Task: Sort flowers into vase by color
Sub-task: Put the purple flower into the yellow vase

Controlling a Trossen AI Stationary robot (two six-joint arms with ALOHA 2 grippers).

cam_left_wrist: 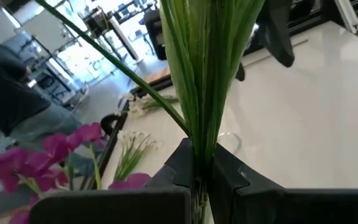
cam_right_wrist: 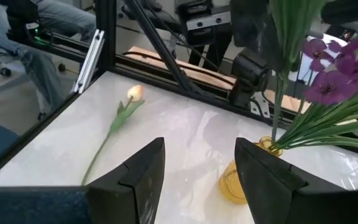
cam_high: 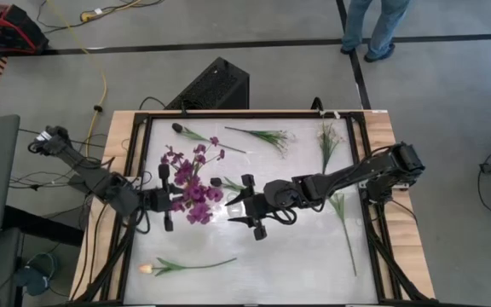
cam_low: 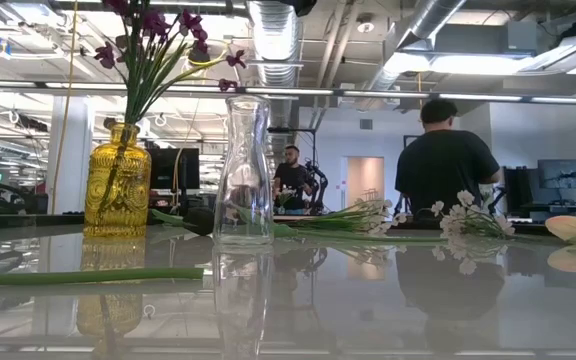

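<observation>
From above, the glossy white desk (cam_high: 314,256) carries purple flowers (cam_high: 190,183) bunched left of centre, the left end effector (cam_high: 170,205) clamped on their thin green stems. The right end effector (cam_high: 247,209), fingers apart and empty, sits just right of them.

At desk level, a ribbed yellow glass vase (cam_low: 118,180) holds the purple bunch beside a clear, smooth empty vase (cam_low: 244,175).

The right wrist view shows a pale orange tulip (cam_right_wrist: 126,109) lying apart.

Overhead looks down, low looks level (both share the yellow vase (cam_low: 117,182)).
</observation>
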